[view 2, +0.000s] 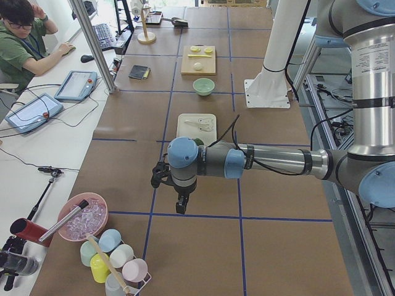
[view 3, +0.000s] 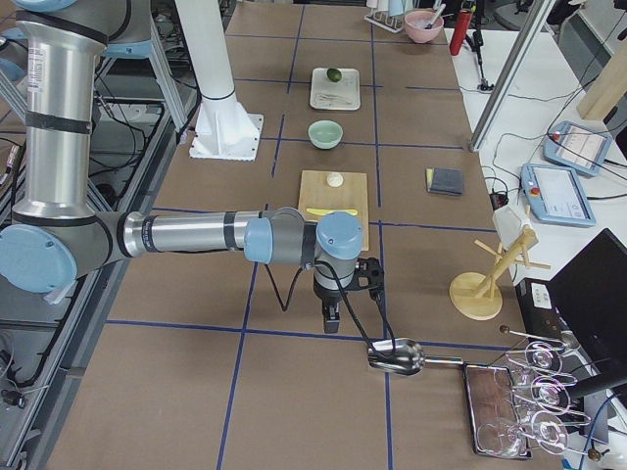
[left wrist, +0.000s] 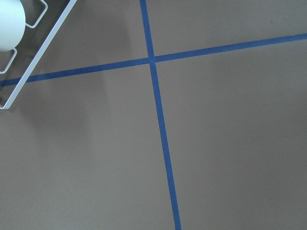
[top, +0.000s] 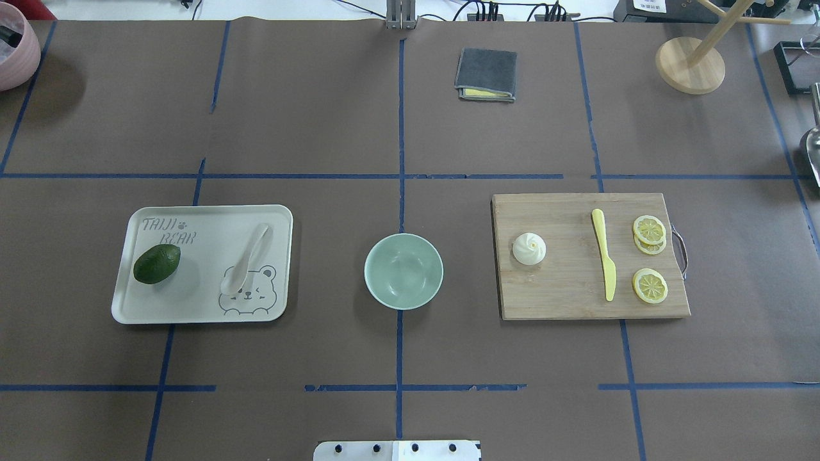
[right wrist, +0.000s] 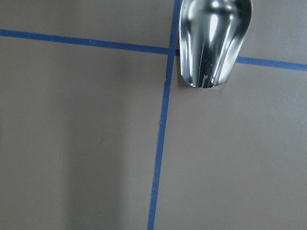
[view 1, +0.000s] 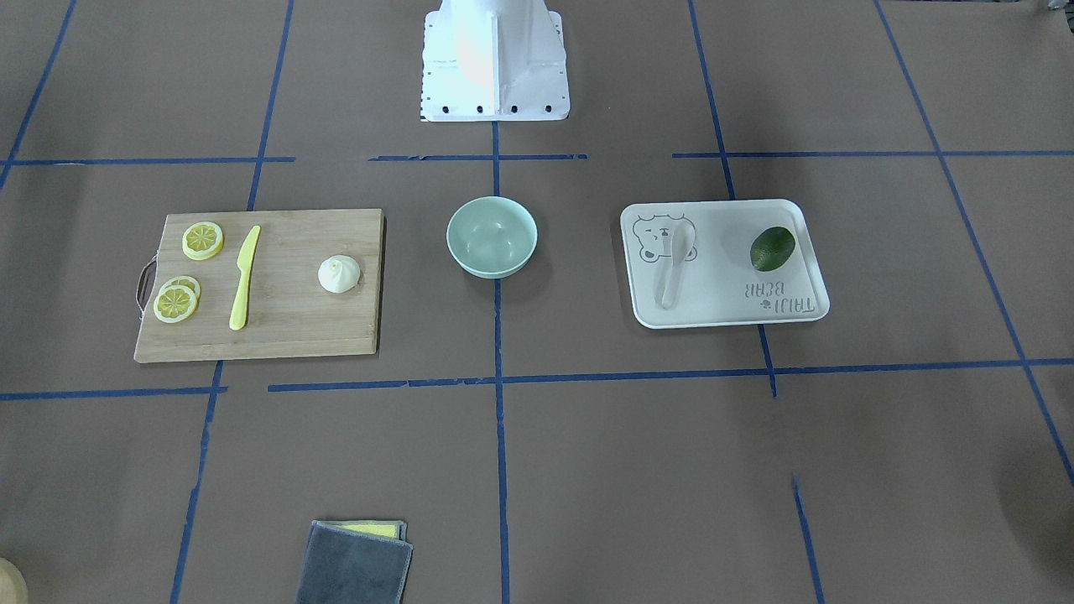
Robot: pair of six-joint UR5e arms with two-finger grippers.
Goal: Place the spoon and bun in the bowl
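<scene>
The off-white spoon (view 1: pixel 675 260) (top: pixel 246 259) lies on the white bear-print tray (view 1: pixel 722 289) (top: pixel 192 301). The white pleated bun (view 1: pixel 339 274) (top: pixel 529 248) sits on the wooden cutting board (view 1: pixel 294 331) (top: pixel 564 291). The mint-green bowl (view 1: pixel 492 267) (top: pixel 403 272) stands empty between them at the table's middle. My left gripper (view 2: pixel 179 206) shows only in the exterior left view, low over the table's end, far from the tray. My right gripper (view 3: pixel 331 321) shows only in the exterior right view, beyond the board. I cannot tell if either is open or shut.
A dark green avocado (view 1: pixel 772 248) (top: pixel 156 264) lies on the tray. A yellow knife (view 1: pixel 243 277) (top: pixel 604 262) and lemon slices (view 1: pixel 203 240) (top: pixel 649 229) lie on the board. A folded grey cloth (top: pixel 486 74) lies beyond the bowl. A metal scoop (right wrist: pixel 213 40) (view 3: pixel 395 356) lies near my right gripper.
</scene>
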